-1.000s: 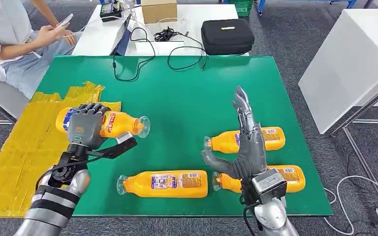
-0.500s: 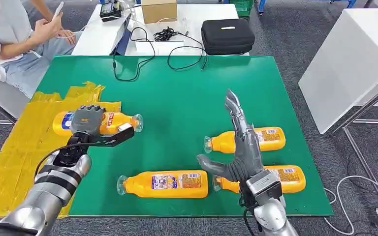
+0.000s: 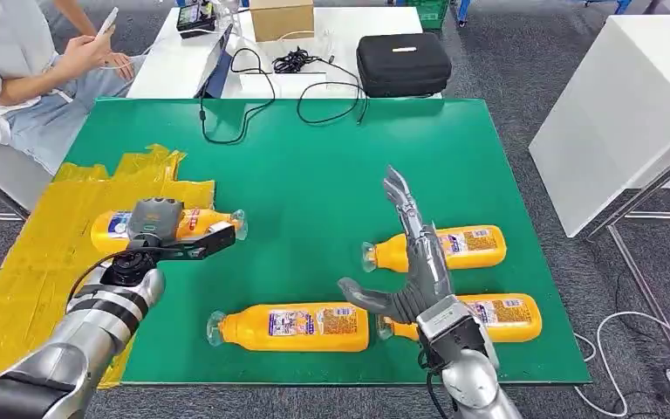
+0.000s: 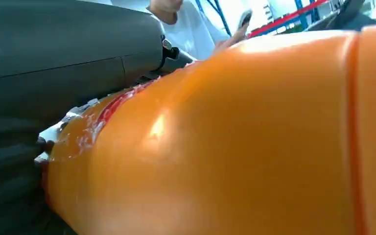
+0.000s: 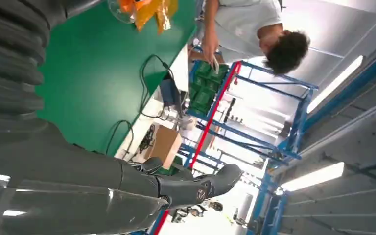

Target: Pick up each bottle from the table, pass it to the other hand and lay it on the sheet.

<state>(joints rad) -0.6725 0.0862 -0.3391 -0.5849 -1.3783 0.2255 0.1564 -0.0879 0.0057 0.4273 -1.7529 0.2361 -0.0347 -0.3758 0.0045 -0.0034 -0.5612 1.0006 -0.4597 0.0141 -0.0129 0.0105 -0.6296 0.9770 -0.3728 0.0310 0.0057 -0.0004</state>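
Left robot hand (image 3: 151, 223) gripping an orange bottle (image 3: 194, 223), lying sideways over the yellow sheet (image 3: 44, 262) at nine o'clock of the green worktop (image 3: 314, 166). Right robot hand (image 3: 410, 262) hovering wide, holding nothing, above three bottles (image 3: 292, 326) lying toward five o'clock.

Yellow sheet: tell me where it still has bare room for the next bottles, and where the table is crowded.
The yellow sheet lies bare along its near half, beside the left arm, and at its far corner. The left hand holds a juice bottle over its inner edge. The green table is open across the far half, up to the black cable. It is crowded near the right hand, among three lying bottles.
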